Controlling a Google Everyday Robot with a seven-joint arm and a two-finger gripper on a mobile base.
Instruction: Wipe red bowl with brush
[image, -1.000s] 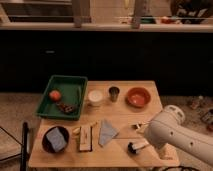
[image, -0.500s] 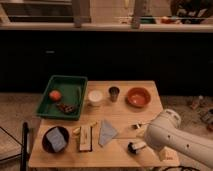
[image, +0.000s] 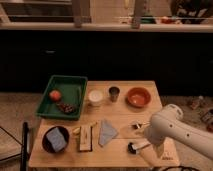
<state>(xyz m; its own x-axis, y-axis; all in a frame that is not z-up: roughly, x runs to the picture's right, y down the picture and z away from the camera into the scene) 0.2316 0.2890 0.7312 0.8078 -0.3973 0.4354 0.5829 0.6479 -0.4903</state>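
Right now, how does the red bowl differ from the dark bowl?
The red bowl is orange-red and looks empty; the dark bowl is black and holds a blue sponge. The red bowl stands back right on the table, the dark bowl front left. Both are round, similar in width. The gripper is hidden behind the white arm at the front right.

red bowl (image: 138, 96), grn tray (image: 68, 78), blk-head brush (image: 133, 147)

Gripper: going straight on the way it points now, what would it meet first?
Probably the brush: the gripper, at the front right of the table, points almost straight down at it. Depth is unclear.
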